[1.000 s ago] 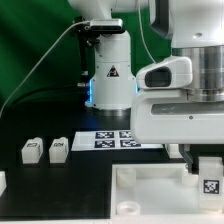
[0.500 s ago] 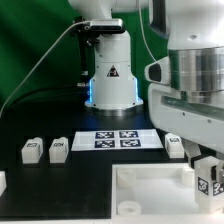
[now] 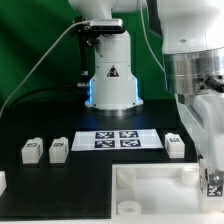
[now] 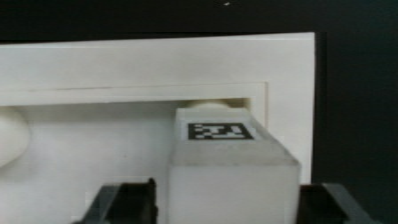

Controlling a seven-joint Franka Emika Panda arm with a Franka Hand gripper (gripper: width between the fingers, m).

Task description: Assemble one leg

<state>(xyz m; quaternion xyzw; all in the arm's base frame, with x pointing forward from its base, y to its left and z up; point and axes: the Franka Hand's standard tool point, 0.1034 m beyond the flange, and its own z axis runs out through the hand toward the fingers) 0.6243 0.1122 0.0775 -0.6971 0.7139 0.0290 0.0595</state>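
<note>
You've got the tool (image 3: 213, 180) down at the exterior view's right edge, over the near corner of the big white board (image 3: 150, 190). It's open around a leg (image 4: 228, 165); in the wrist view the dark fingers (image 4: 121, 203) sit on both sides of it, tag facing the camera, board surface right behind. Three more legs stand on the black table (image 3: 70, 180): two (image 3: 31, 150) (image 3: 58, 149) at the exterior view's left, one (image 3: 174, 146) just beside the marker board (image 3: 124, 139).
</note>
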